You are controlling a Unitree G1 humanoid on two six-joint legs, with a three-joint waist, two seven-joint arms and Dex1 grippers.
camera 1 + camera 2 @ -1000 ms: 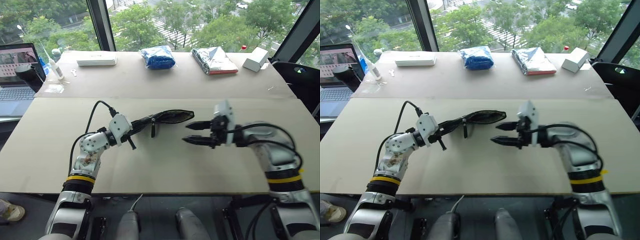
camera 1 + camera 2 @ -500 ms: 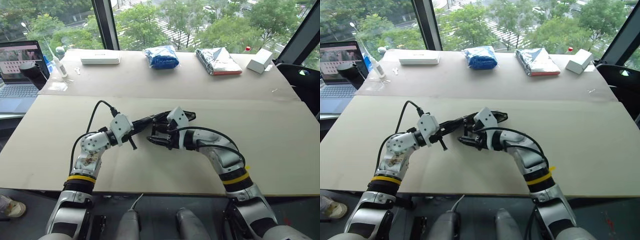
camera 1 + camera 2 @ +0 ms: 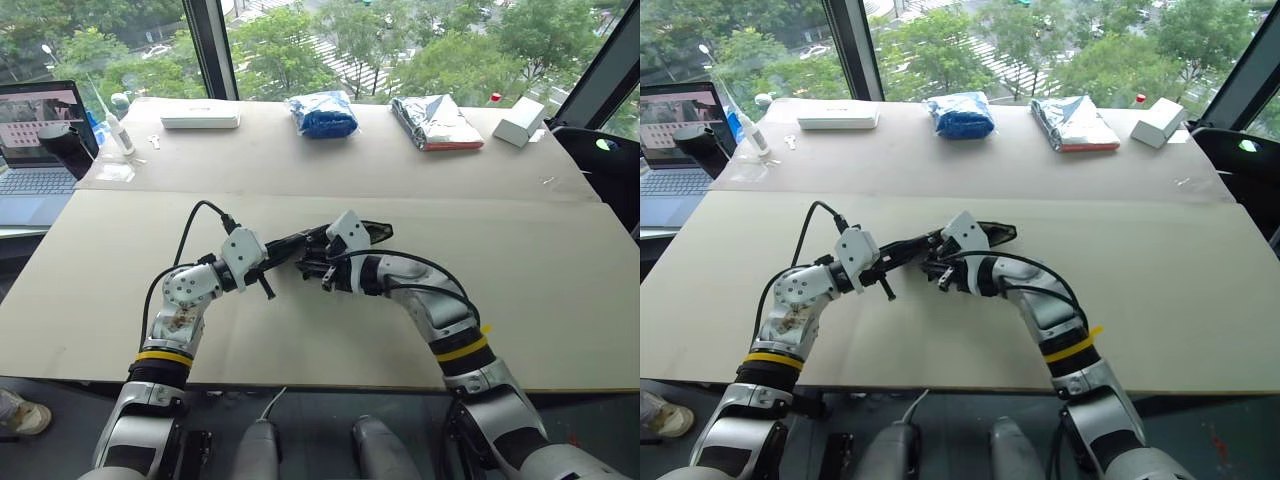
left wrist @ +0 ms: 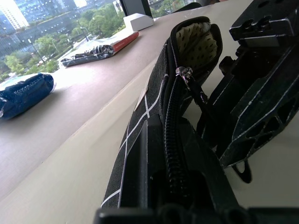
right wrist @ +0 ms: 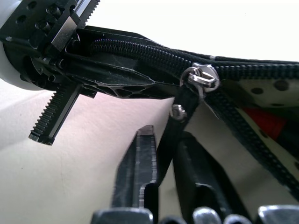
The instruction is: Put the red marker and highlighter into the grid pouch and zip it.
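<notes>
The grid pouch (image 3: 366, 232) is held up above mid-table, black with white grid lines (image 4: 148, 103), its far end gaping open. My left gripper (image 3: 291, 246) is shut on the pouch's near end, the zipper track (image 4: 171, 140) running between its fingers. The silver zipper slider (image 5: 201, 77) sits partway along, with the black pull strap (image 5: 174, 129) hanging from it. My right gripper (image 5: 164, 161) is closing on that strap, right beside the left gripper (image 5: 70, 51). The red marker's red part (image 5: 264, 122) shows inside the open pouch. The highlighter is hidden.
Along the table's far side lie a flat white box (image 3: 200, 118), a blue packet (image 3: 322, 113), a silver packet (image 3: 432, 122) and a small white box (image 3: 521, 118). A laptop (image 3: 35, 150) and a small bottle (image 3: 118, 128) stand at the far left.
My right gripper has swung left across the table to the pouch and is closing on the zipper strap. The left gripper has kept still on the pouch.
</notes>
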